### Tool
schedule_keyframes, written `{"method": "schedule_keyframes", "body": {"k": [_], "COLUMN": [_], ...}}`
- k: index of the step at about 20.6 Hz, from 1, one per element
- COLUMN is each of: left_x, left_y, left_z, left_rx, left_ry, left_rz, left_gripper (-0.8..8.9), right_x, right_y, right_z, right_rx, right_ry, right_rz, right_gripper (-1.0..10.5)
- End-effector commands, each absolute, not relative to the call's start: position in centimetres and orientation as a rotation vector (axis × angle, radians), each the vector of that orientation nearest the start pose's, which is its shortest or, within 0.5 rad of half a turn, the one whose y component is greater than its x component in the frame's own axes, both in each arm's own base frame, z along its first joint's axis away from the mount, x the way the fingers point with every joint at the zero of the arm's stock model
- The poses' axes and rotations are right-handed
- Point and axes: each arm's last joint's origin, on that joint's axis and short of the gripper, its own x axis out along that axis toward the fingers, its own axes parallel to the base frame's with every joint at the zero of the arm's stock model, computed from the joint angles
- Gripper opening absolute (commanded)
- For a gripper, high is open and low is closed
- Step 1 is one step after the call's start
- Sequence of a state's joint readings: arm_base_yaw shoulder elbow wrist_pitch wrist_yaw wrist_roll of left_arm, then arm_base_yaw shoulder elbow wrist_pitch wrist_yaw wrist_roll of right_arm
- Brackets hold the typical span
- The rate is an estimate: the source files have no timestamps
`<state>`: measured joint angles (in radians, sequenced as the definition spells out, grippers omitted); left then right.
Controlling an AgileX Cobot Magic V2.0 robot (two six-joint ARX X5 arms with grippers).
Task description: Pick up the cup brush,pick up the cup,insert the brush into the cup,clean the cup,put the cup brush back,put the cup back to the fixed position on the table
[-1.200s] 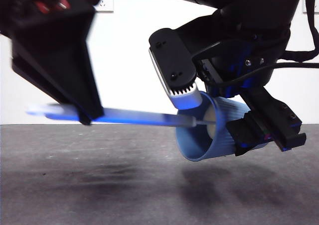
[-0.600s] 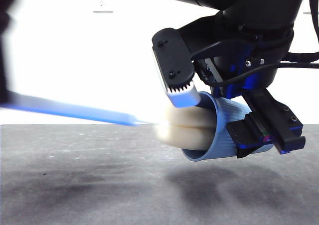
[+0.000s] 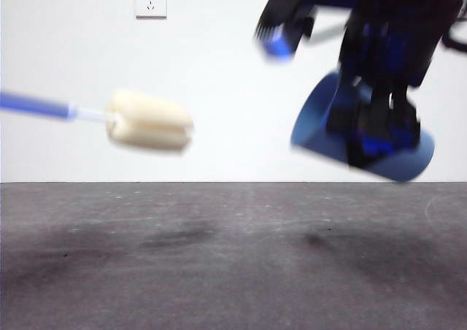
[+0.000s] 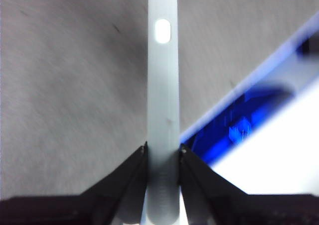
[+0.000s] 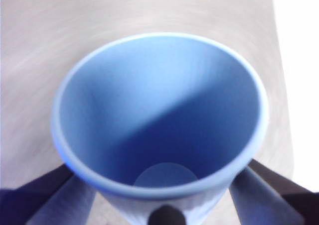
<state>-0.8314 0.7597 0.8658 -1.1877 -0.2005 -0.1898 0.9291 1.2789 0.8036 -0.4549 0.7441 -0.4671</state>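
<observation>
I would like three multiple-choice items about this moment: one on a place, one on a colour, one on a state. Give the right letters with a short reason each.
1. Where is the rounded cream-yellow sponge head of the long cup brush?
A. inside the cup
B. in the air, apart from the cup
C. lying on the table

2. What colour is the ribbed plastic cup?
A. blue
B. red
C. green

3. How is the cup held by the right gripper?
A. upright on the dark grey table
B. upside down
C. tilted, off the table

Answers:
1 B: the front view shows a clear gap between sponge and cup.
2 A: its wall and inside are blue.
3 C: it hangs slanted above the table.
</observation>
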Motion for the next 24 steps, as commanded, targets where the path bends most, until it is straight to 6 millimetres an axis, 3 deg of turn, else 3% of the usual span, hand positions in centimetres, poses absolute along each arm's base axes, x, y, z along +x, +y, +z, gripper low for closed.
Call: {"method": "schedule_keyframes", "body": {"k": [1,5,9,14,24], "left_x": [9.0,12.8,17.2,20.9,23.6], "left_y": [-8.3,-10.4,-12.7,-15.8,-18.2], "left_z": [29.4,29.8,27.7,24.0,18.4], "left_rx": [0.142,-0.068,-0.184,-0.221,-0.180], "left_ry": [0.908,0.775,0.803,0.847,0.941], "left_rz": [-0.384,-0.318,-0.218,-0.194,-0.155], "left_gripper": [-0.09,-0.08,-0.08,-0.08,-0.08], "right_x": [15.6,13.8,11.8,10.8,10.9], "right_y": [16.6,14.0,12.1,10.9,11.1], "right_z": [25.5,29.4,31.9,32.9,32.8], "right_rx": [-0.739,-0.345,-0.142,-0.085,-0.089], "right_ry": [0.543,0.441,0.344,0.286,0.293], "right_rz": [0.269,0.359,0.432,0.453,0.453], "right_gripper": [-0.2,-0.2,-0.2,-0.2,-0.2]}}
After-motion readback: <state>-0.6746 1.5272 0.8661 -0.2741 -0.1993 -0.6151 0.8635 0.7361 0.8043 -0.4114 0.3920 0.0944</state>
